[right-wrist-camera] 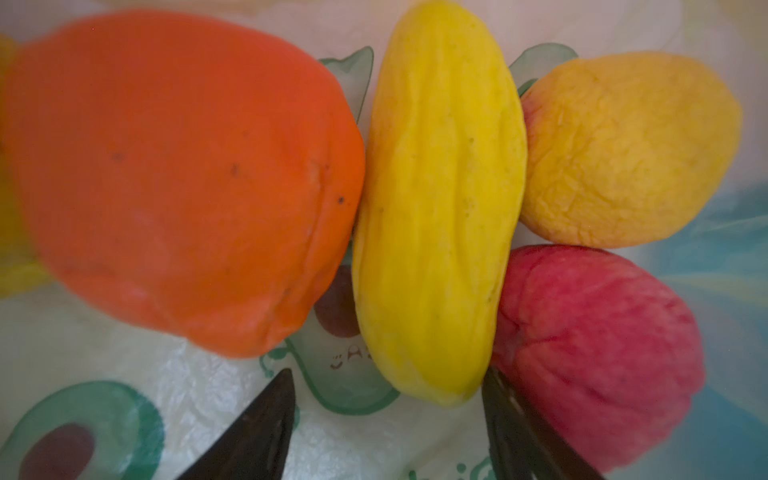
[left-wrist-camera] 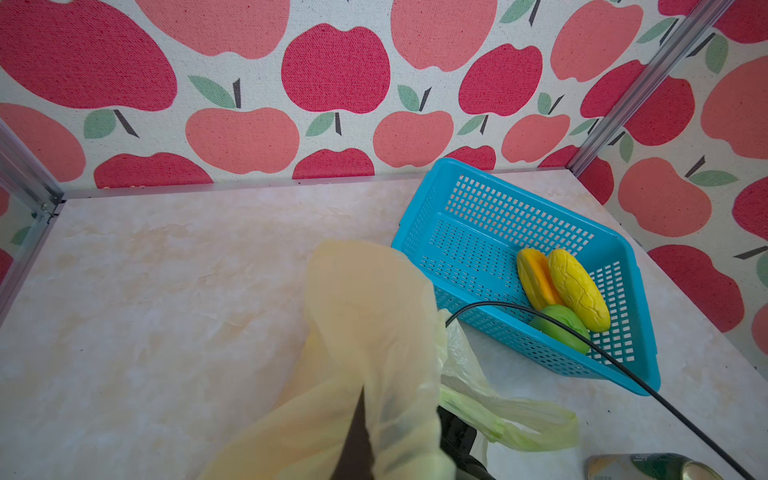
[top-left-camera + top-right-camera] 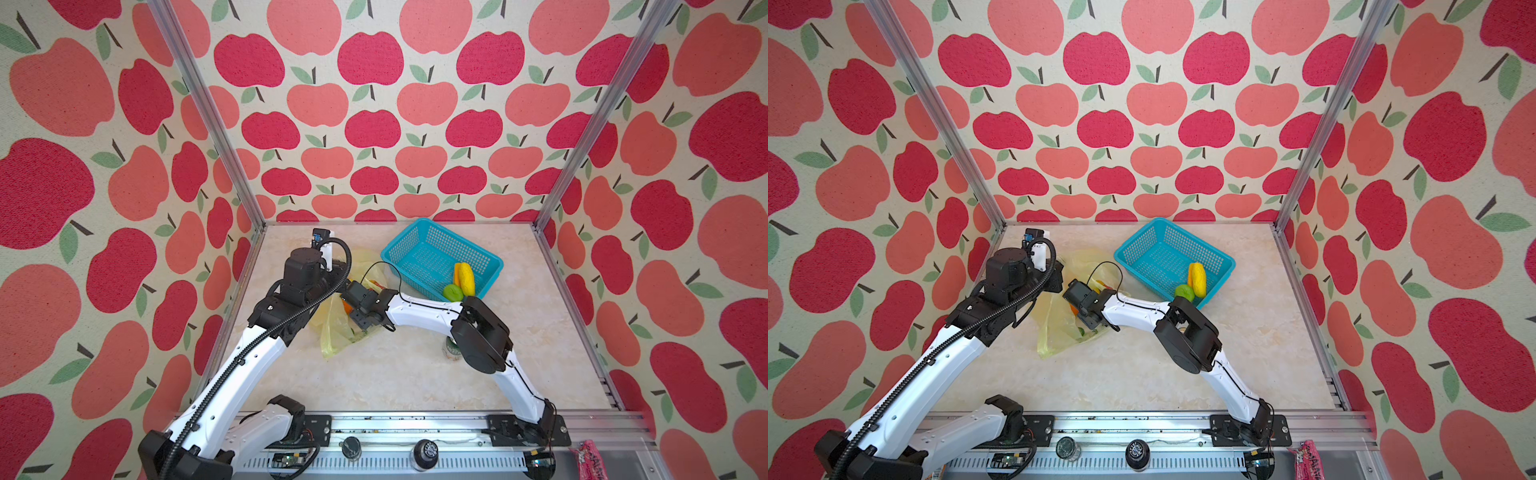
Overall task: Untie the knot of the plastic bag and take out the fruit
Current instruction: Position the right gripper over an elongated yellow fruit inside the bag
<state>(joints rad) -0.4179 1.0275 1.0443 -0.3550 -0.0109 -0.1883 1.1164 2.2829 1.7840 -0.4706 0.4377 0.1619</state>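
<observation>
Can [image 3: 451,350] is nearest, on worktop [image 3: 415,382], partly under R arm; not a task item.

Next out is the bag [image 3: 332,338], mid-left on worktop. Mouth looks open. Knot not visible in any view, so prob. already undone.

R fingers [image 1: 257,428] are inside the bag, spread wide, gripping nothing. The tapered end of the long yellow fruit [image 1: 436,208] sits between them. It's wedged between the orange fruit [image 1: 178,178] on 1 side and the pink-red fruit [image 1: 594,353] and yellow-orange fruit [image 1: 623,149] on the other. So at least 4 are left in the bag.

L fingers [image 2: 358,436] are closed tight on bag film, which drapes up over them.

Farthest is the basket [image 2: 519,203], w/ 3 fruit in it: lumpy yellow [image 2: 577,291], orange-yellow [image 2: 536,278], green [image 2: 561,324].

Step in hand looks like picking the long yellow one. To do it well:
- Push R in further so fingers straddle the mid-body, not the slippery tip.
- Keep 1 finger clear of the pink-red neighbour.
- Don't trap film under a finger.
- Close gently; the skin looks soft and wrinkled.
- L should hold the mouth high and taut, then R lifts straight out toward the basket.
</observation>
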